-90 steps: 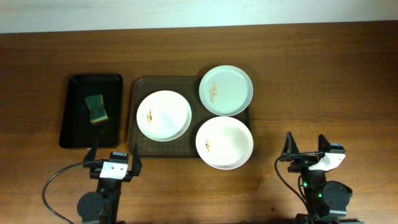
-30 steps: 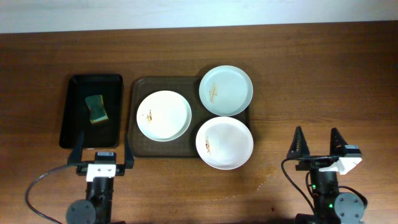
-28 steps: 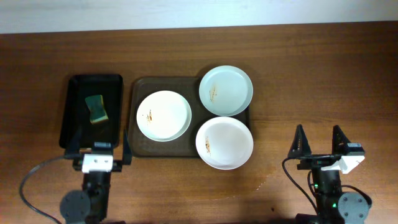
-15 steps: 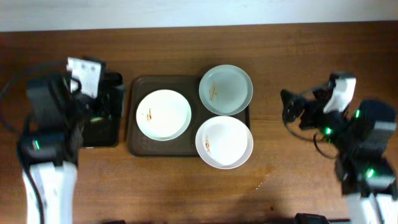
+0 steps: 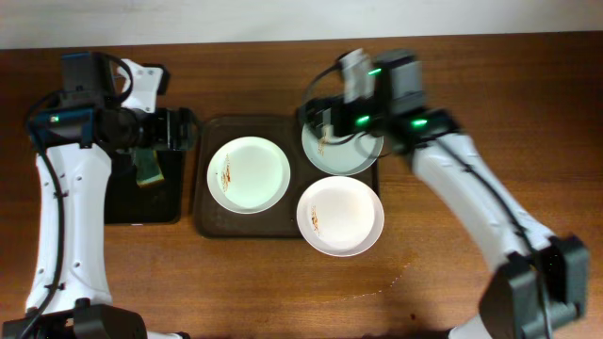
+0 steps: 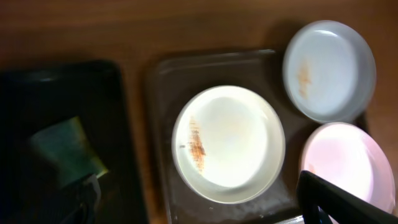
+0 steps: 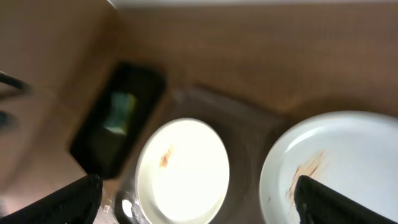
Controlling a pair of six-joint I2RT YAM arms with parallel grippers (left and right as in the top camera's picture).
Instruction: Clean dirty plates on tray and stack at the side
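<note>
The plates (image 5: 249, 174) lay on the tray (image 5: 202, 222) mid-counter, one overhanging its near rim. My left pincer (image 5: 177, 130) hung spread open over the black tray (image 5: 118, 212) toward the left edge. My right pincer (image 5: 318, 121) hung equally released above the farthest plate.

The tray (image 5: 209, 222) is brown and rectangular, with rounded corners and a raised rim, and lies flat on the worktop at centre frame. The left plate (image 5: 248, 174) is round, white and shallow. It sits wholly inside the tray, with a brown smear near its left side. The upper plate (image 5: 354, 156) is faintly bluish and overhangs the tray's top right corner, with a smear left of centre. Just below it, the lower plate (image 5: 340, 215) overhangs the bottom rim and is smeared at lower left.
</note>
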